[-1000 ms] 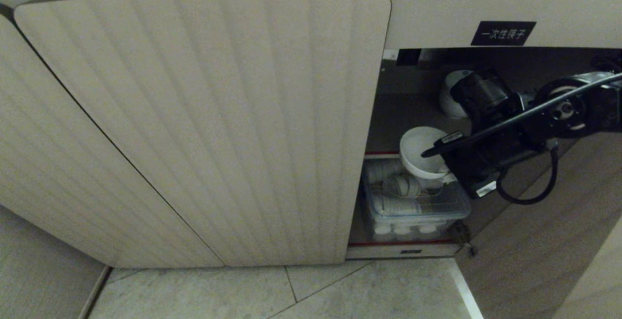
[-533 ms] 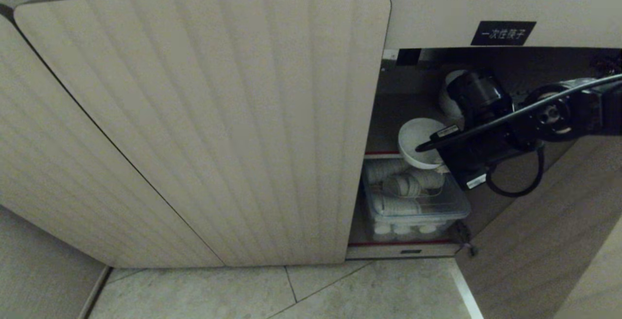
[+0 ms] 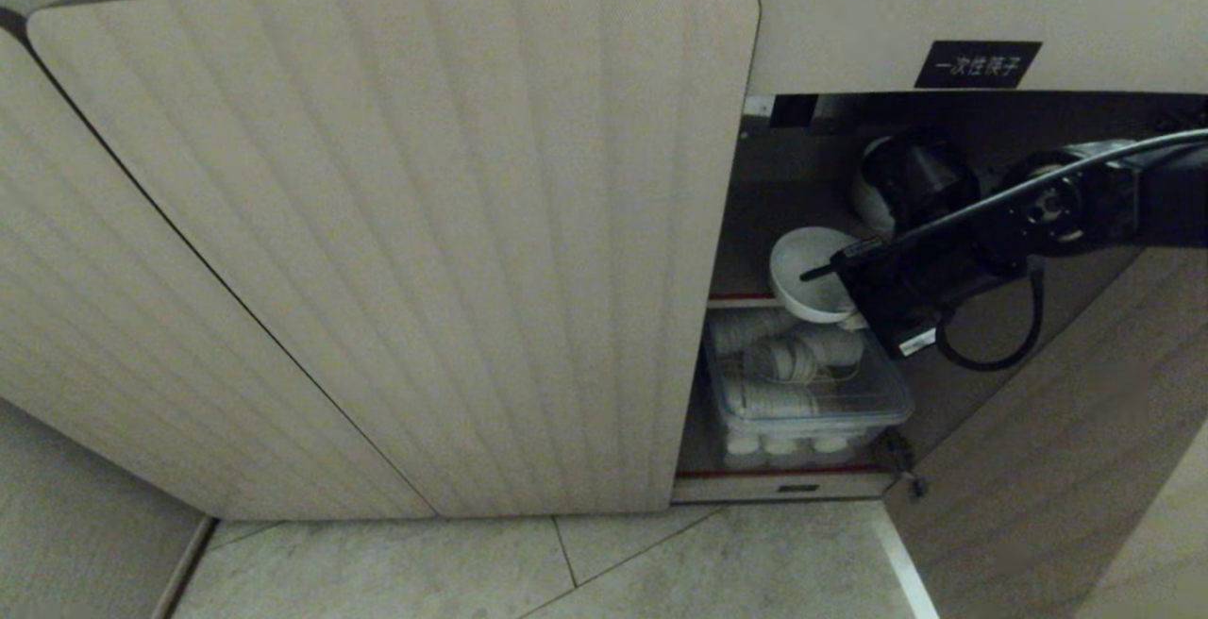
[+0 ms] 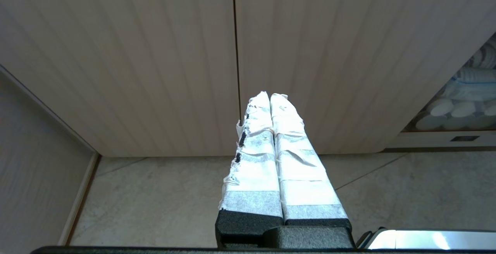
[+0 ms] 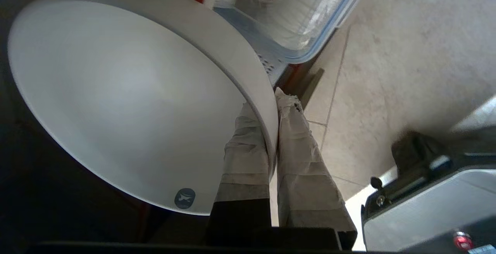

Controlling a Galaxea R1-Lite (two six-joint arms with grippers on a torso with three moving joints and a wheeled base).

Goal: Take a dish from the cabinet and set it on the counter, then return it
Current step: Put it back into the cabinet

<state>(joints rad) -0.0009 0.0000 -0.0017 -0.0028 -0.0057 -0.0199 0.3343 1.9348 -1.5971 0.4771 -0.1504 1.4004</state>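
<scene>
While the right tool (image 3: pixel 854 303) reaches into the open side of the cabinet (image 3: pixel 396 242), it is clamped on the rim of the dish (image 3: pixel 807 272), one taped finger inside the bowl and one outside. The dish is a plain white bowl, tilted, hanging just above the front red edge of the brown shelf (image 3: pixel 741 298); whether it touches the shelf cannot be told. Below the shelf sits a clear plastic box (image 3: pixel 812 402) packed with white stacked items. Behind the dish, deeper on the shelf, another white dish (image 3: pixel 870 194) shows partly behind the arm. Above the shelf opening, a black label (image 3: pixel 977 64) with white characters sits on the cabinet front. The closed ribbed door is to the left of the shelf. The left tool (image 4: pixel 277 103) is parked low in front of the closed doors, taped fingers pressed together, holding nothing, over the tiled floor (image 4: pixel 162 199).
</scene>
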